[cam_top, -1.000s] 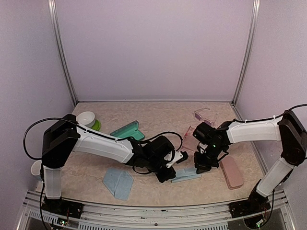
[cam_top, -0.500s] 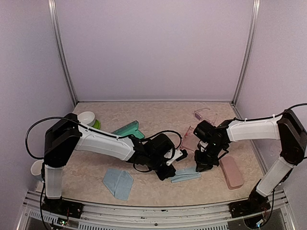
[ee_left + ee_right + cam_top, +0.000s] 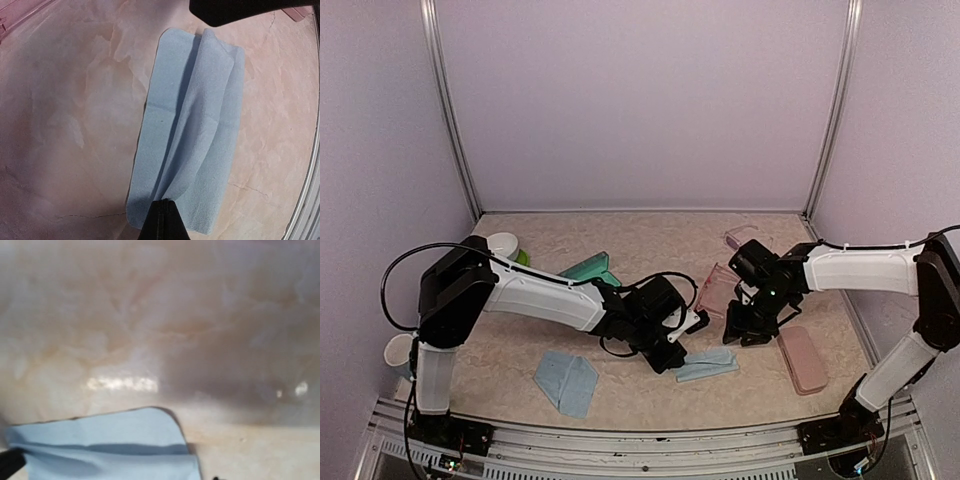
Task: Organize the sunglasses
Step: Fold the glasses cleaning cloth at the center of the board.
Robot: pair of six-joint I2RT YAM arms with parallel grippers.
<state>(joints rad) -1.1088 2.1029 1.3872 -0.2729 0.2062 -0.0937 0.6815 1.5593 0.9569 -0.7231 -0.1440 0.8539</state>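
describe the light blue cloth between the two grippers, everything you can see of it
The light blue cloth is a soft, matte rectangle with rounded corners, microfibre by the look of it. It lies on the marbled beige table, but not flat: long folds run its length and bunch together at one short end, where the left gripper is shut on it. A faint crosswise crease shows too. The right gripper is at the other end; whether it touches cannot be told.

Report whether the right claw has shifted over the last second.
Yes. In the top view the right claw has moved slightly farther back, from alongside the pink case's far end to mostly beyond it.
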